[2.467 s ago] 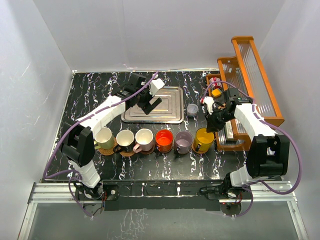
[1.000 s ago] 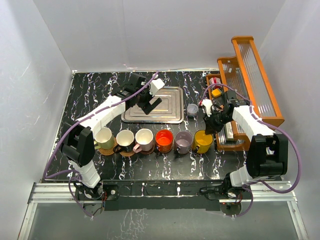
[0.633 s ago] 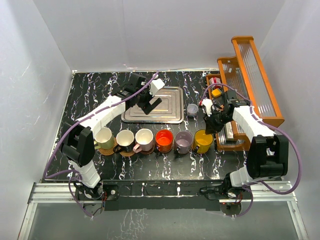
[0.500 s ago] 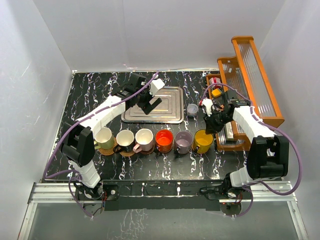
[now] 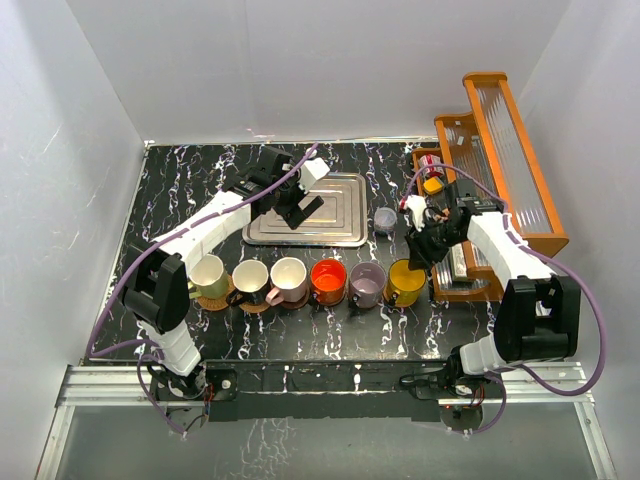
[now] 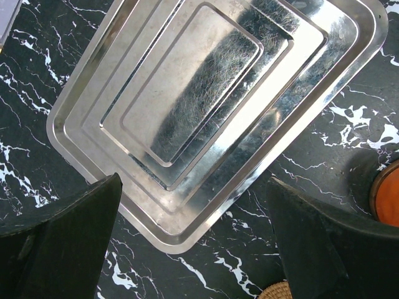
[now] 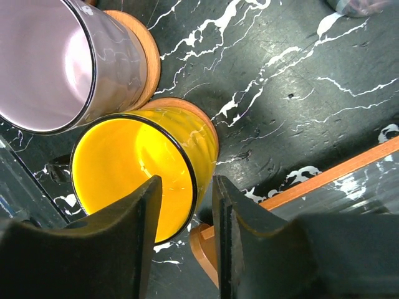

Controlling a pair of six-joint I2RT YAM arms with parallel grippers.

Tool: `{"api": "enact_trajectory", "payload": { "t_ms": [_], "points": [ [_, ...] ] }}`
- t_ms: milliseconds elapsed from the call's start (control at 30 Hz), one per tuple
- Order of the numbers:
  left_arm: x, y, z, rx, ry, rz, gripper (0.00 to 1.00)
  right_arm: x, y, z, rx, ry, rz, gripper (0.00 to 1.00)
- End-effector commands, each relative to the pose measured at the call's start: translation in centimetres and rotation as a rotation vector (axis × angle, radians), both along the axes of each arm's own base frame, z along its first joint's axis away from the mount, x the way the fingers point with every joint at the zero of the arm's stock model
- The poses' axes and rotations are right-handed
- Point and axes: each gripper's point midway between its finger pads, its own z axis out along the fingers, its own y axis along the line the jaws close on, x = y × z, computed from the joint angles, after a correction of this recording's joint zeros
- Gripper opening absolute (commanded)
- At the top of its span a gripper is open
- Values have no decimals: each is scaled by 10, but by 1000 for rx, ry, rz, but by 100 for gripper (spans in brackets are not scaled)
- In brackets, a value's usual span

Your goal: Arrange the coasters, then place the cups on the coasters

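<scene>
Six cups stand in a row on brown coasters: cream-yellow, black, pink, red-orange, purple-grey and yellow-orange. My right gripper is open and straddles the yellow-orange cup's rim, one finger inside, the other outside, with a gap on each side. That cup rests on a wooden coaster beside the purple-grey cup. My left gripper hangs wide open and empty above the steel tray's near corner.
The steel tray lies behind the row. A small lidded jar stands right of it. An orange wooden rack fills the right side, its base edge close to my right fingers. A wicker coaster's edge shows below the left gripper.
My right gripper's jaws have spread off the yellow-orange cup's wall, and the cup stays upright on its coaster. The left arm has not moved.
</scene>
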Motion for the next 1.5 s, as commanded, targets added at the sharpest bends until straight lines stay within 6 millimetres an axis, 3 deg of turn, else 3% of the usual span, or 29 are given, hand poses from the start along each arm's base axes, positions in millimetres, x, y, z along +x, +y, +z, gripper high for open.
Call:
{"api": "enact_trajectory", "payload": {
  "t_ms": [0,100,200,367,600,800,900,1033,1200,1467],
  "points": [
    [-4,6,30,-21,-54,3,99,21,2,38,8,-113,-22,44],
    [-4,7,33,-25,-63,14,99,35,2,61,8,-152,-80,68],
    [0,13,38,-40,-79,53,99,55,5,85,-50,-236,-161,85],
    [20,43,52,-125,-89,207,99,98,21,125,-202,-439,-328,98],
    [41,102,78,-238,-145,438,99,161,19,177,-213,-587,-547,98],
    [48,142,97,-313,-178,574,99,189,23,226,-121,-706,-639,98],
    [51,163,104,-360,-186,652,99,197,24,245,-63,-745,-680,98],
    [50,182,117,-439,-197,703,99,209,5,270,74,-783,-800,98],
    [41,198,137,-531,-251,714,99,218,-25,277,252,-707,-880,98],
    [33,214,156,-545,-399,678,99,192,-36,292,267,-826,-858,98]
  ]
}}
